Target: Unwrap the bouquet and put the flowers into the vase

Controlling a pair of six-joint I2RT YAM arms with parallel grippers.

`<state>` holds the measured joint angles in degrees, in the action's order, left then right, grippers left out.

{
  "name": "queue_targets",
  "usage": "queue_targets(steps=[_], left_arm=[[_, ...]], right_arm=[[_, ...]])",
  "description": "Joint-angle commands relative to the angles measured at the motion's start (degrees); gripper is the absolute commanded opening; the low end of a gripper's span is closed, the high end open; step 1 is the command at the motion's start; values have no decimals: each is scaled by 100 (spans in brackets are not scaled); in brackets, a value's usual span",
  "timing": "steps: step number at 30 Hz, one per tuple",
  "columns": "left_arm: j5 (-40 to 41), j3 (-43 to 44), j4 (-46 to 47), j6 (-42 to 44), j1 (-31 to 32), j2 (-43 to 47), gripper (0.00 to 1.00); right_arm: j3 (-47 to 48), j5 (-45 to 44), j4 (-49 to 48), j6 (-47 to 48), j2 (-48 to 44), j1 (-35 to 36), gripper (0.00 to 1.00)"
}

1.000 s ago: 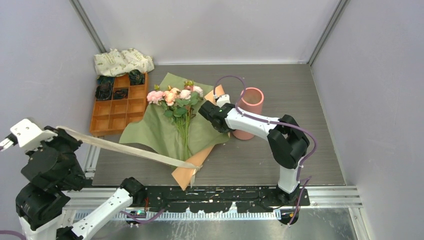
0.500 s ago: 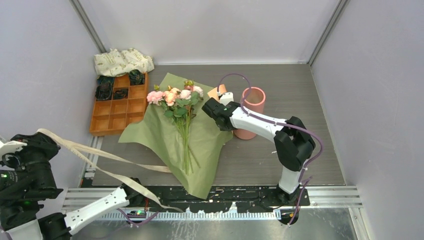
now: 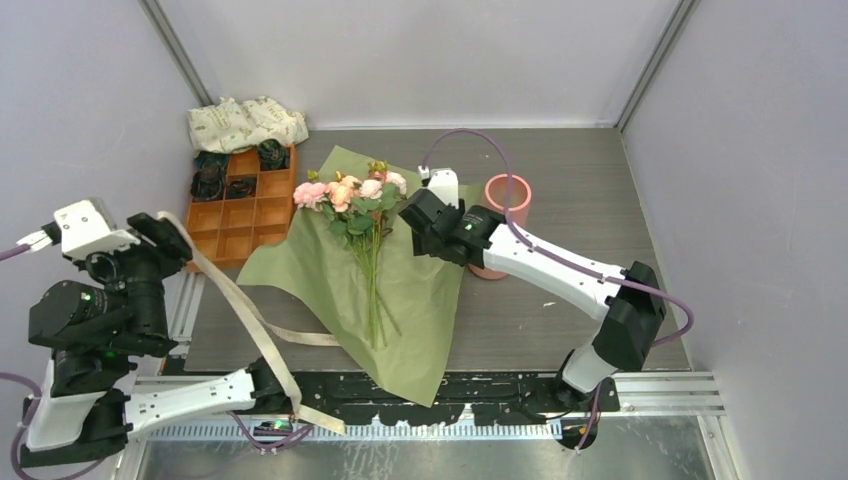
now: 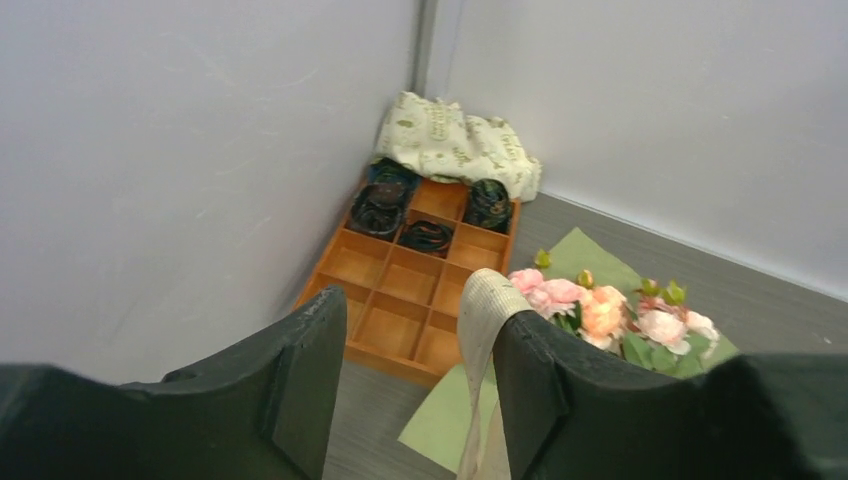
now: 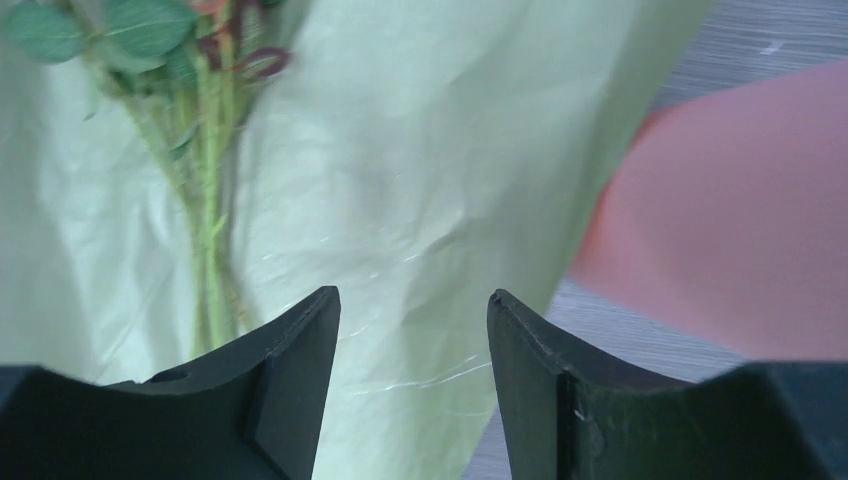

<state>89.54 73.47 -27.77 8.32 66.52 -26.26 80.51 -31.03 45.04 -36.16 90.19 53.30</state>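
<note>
Grey wood-grain table (image 3: 600,170) under olive-green paper (image 3: 410,290), salmon vase (image 3: 506,193), orange tray (image 3: 222,245), cream cloth bundle (image 3: 247,122).

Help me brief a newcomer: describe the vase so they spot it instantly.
On the grey table, look right of the spread olive-green paper sheet holding the pink and peach flowers. A tall salmon-pink cylinder stands upright there, partly hidden by the right arm. It alone is round, upright and open-topped.

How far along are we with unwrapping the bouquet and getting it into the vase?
Done: the ribbon is off and the green paper lies spread flat, with the flowers lying exposed on it. In hand: nothing gripped; the ribbon only drapes over one of the open left fingers, and the right fingers hover open over the paper. Left: lifting the flowers into the vase.
</note>
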Motion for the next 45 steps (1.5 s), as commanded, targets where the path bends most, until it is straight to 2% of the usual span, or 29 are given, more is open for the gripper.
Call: queue_targets(steps=[1,5,10,13,16,19,23,25,28,31,32,33,34,35,36,37,38,42,45], left_arm=[[459,445,133,-211,415,-130,58],[617,591,-59,-232,1065,-183,65],[636,616,-262,-441,1918,-295,79],[739,842,-656,-766,2425,-429,79],[789,1144,-1526,-1409,2729,-537,79],[785,1114,-1487,-1291,2810,-454,78],[793,969,-766,-473,2831,-433,70],[796,1104,-620,-354,2799,-572,67],[789,1515,-449,-370,2561,-1041,65],[500,2231,-239,-349,2360,-1914,63],[216,2609,-164,-237,2319,-2317,63],[-83,2896,220,219,2245,-2688,63],[-344,3026,1211,1018,2128,-3058,64],[-480,3082,2589,2656,2056,-3404,65],[-586,3188,3955,3907,2022,-3750,67],[-700,3451,5132,4718,1979,-4102,68],[-740,3887,5271,5055,1880,-4437,69],[-798,5784,3519,4558,1244,-5569,71],[-697,6164,3336,4536,676,-5782,73]], right_arm=[[273,572,-438,173,18,288,61],[312,1413,-978,120,427,421,61],[964,2206,-1304,153,1437,734,60],[1600,2759,-1400,128,2213,881,60],[2214,3200,-1380,79,2906,1002,59],[2560,3559,-1425,-17,3398,1065,59],[2618,3771,-1492,-106,3655,1077,59],[2558,3760,-1498,-102,3666,1077,59],[2454,3709,-1496,-84,3610,1073,59],[2322,3686,-1556,-100,3557,1073,59],[2315,3687,-1559,-101,3558,1068,59],[2316,3695,-1555,-102,3570,1076,59],[2316,3692,-1548,-108,3581,1076,59],[2308,3694,-1549,-110,3584,1078,59],[2297,3692,-1543,-110,3578,1071,59],[2264,3696,-1541,-122,3557,1074,59],[2208,3694,-1565,-127,3520,1077,59],[1969,3679,-1641,-107,3373,1069,59],[1868,3640,-1627,-82,3320,1074,59]])
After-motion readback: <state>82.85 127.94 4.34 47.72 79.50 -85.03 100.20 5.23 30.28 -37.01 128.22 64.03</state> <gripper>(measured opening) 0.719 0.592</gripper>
